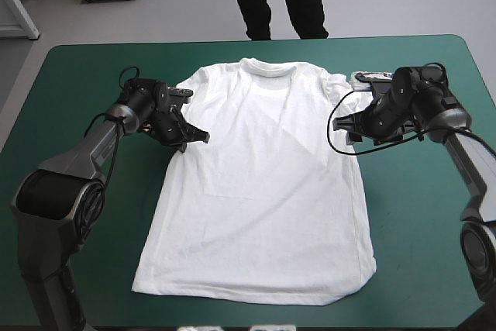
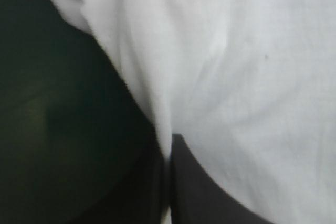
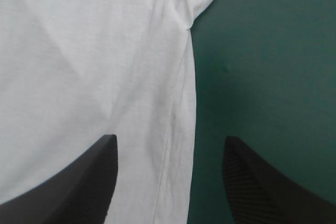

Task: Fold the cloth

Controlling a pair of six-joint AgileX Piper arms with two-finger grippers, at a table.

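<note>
1 T-shirt, white, short-sleeved: lying spread flat across the middle of the teal-green cover, collar pointing toward the far edge.
1 left gripper: black fingers clenching the T-shirt's left side edge just below the sleeve, a thin strip of cloth showing between them.
1 right gripper: fingers standing apart, released, straddling the opposite side edge below the other sleeve.

The white T-shirt lies spread flat, collar toward the table's far edge.
</note>
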